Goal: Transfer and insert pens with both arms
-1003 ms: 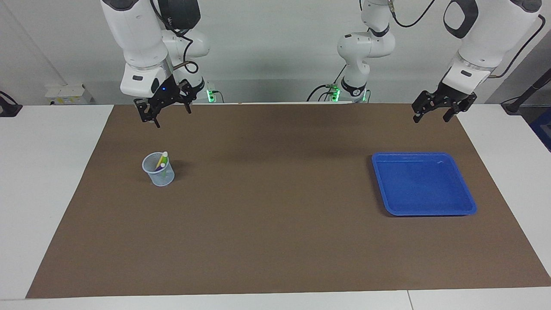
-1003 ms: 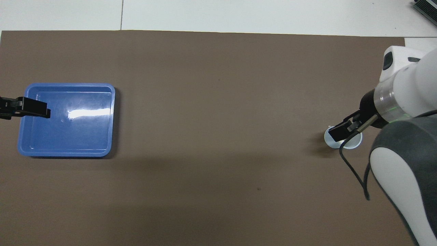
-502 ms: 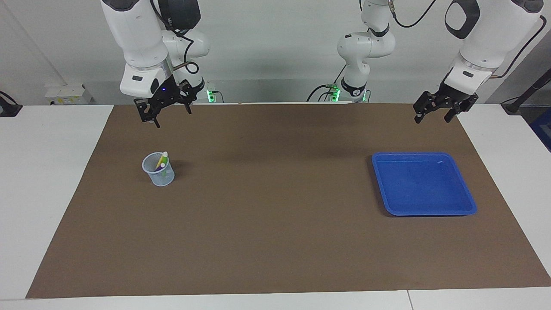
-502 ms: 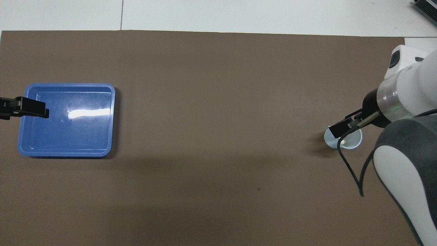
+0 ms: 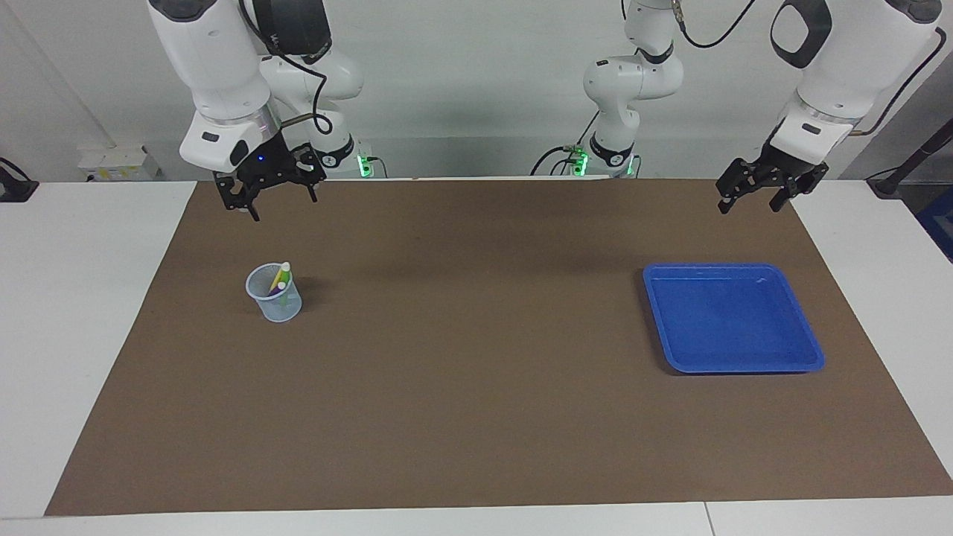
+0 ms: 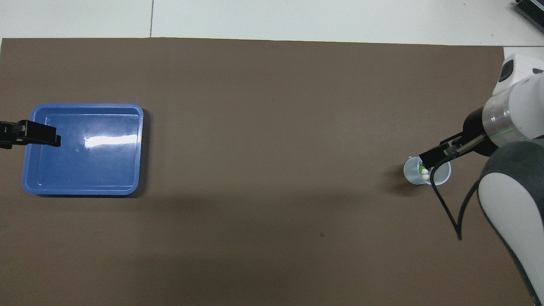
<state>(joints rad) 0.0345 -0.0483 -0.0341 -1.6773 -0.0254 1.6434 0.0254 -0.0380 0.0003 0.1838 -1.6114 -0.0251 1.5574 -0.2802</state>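
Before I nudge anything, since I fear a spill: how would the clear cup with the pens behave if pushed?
The clear cup looks thin and light, so it would probably slide easily on the brown mat. The pens lean against one wall and stick out above the rim, so a high push may well tip it. Its round wall might roll afterwards.

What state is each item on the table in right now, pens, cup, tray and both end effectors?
pens: standing tilted in the cup, pale ends up.
cup: upright on the mat, toward the right arm's end.
blue tray: flat on the mat, nothing in it.
right end effector: open, holding nothing, raised above the mat.
left end effector: open, holding nothing, raised above the mat.
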